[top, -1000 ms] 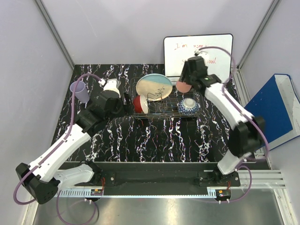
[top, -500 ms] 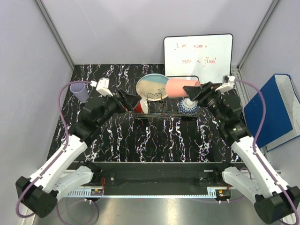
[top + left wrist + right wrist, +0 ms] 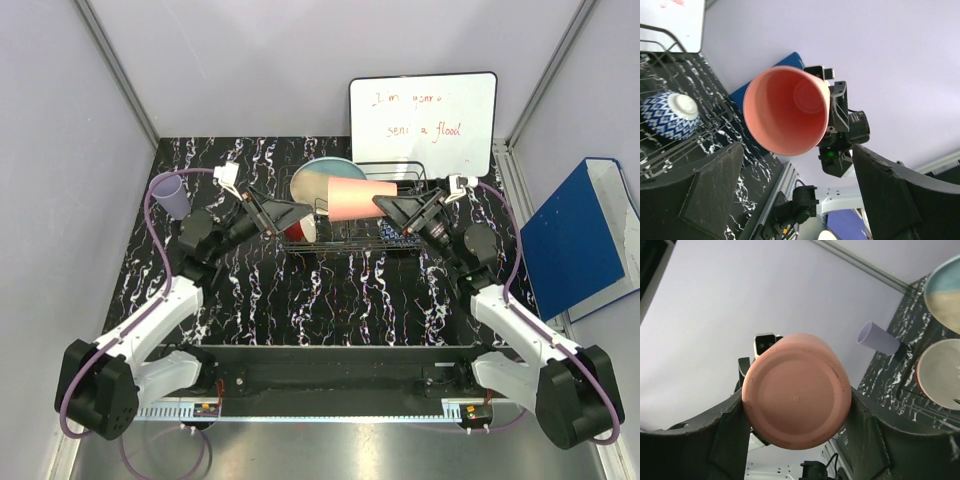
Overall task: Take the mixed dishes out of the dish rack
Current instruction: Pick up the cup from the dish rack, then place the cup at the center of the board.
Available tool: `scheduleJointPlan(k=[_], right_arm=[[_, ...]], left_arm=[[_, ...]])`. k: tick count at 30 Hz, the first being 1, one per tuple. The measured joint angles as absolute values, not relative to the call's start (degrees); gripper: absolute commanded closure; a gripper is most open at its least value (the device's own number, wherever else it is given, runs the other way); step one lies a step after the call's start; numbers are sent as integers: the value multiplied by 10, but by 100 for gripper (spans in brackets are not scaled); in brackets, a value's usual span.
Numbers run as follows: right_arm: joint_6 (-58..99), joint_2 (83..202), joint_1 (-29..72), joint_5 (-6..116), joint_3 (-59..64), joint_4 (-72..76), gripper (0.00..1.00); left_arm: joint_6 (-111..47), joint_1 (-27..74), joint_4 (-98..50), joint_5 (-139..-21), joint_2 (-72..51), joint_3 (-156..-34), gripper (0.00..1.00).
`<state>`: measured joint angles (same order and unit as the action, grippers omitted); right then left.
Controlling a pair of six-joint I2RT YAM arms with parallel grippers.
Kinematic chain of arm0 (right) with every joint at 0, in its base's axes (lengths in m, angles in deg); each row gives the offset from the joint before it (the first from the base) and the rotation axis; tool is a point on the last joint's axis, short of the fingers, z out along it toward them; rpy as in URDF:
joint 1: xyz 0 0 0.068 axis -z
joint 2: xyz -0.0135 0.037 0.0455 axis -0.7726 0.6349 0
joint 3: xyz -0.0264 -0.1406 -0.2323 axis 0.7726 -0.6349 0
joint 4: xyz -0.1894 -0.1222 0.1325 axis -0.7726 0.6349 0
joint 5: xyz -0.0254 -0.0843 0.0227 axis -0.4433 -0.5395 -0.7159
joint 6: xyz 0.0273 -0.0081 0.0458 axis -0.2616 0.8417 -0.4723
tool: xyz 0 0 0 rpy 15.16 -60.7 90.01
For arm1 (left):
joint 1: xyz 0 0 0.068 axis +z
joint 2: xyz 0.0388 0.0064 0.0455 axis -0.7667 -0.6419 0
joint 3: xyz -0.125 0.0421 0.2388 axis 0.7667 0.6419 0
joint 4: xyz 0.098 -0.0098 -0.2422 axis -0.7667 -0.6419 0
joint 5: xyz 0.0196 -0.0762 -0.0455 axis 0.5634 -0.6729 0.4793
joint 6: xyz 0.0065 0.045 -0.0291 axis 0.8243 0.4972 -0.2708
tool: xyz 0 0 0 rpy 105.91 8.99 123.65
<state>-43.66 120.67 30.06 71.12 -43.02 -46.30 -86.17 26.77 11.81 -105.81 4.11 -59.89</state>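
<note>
My right gripper [image 3: 392, 207] is shut on the base of the salmon-pink cup [image 3: 355, 197] and holds it on its side above the dish rack [image 3: 350, 238]. In the right wrist view the fingers [image 3: 727, 432] press both sides of the cup's base [image 3: 795, 390]. The cup's mouth [image 3: 787, 110] faces my left gripper [image 3: 298, 212], which is open just short of the rim, with nothing between its fingers [image 3: 710, 192]. The large plate [image 3: 322, 180], the red bowl [image 3: 940, 372] and the blue-and-white bowl [image 3: 670, 114] sit in the rack. The lavender cup [image 3: 170, 195] stands on the table at the left.
A white board with red writing [image 3: 422, 115] leans on the back wall behind the rack. A blue binder [image 3: 575, 235] lies off the table at the right. Grey walls close in the left, back and right sides.
The right arm has risen and brought the pink cup leftward, on its side, over the rack. The left gripper has risen towards the cup's mouth and opened a little wider.
</note>
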Motion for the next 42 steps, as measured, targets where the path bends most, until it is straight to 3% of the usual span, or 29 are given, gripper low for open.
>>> scheduleJointPlan(k=[15,16,18,19,20,22,23,24,29,35,39,42], right_arm=[[-416,1307,196,720,-372,-495,100],[-415,1312,191,720,-369,-495,100],[-411,1321,184,720,-366,-495,100],[-410,1326,182,721,-365,-495,68],[-408,1331,179,721,-363,-495,55],[-416,1339,177,721,-359,-499,24],[-416,1338,177,721,-355,-500,7],[-415,1336,176,721,-353,-492,1],[-335,1279,175,678,-331,-344,0],[-236,1190,175,565,-258,-128,0],[-210,1182,175,514,-242,-43,0],[-203,1193,175,495,-243,11,0]], left_arm=[[-874,225,147,-1069,25,-606,11],[-873,224,146,-1069,26,-607,14],[-869,222,143,-1069,29,-609,48],[-868,220,142,-1069,31,-610,61],[-865,220,140,-1070,33,-610,88],[-861,219,133,-1070,37,-611,100],[-859,221,123,-1070,39,-611,100],[-853,221,119,-1070,42,-614,100],[-744,221,-99,-1007,93,-692,100],[-604,255,-472,-700,68,-951,100],[-562,289,-604,-505,23,-1040,100],[-542,326,-682,-426,-20,-1064,100]])
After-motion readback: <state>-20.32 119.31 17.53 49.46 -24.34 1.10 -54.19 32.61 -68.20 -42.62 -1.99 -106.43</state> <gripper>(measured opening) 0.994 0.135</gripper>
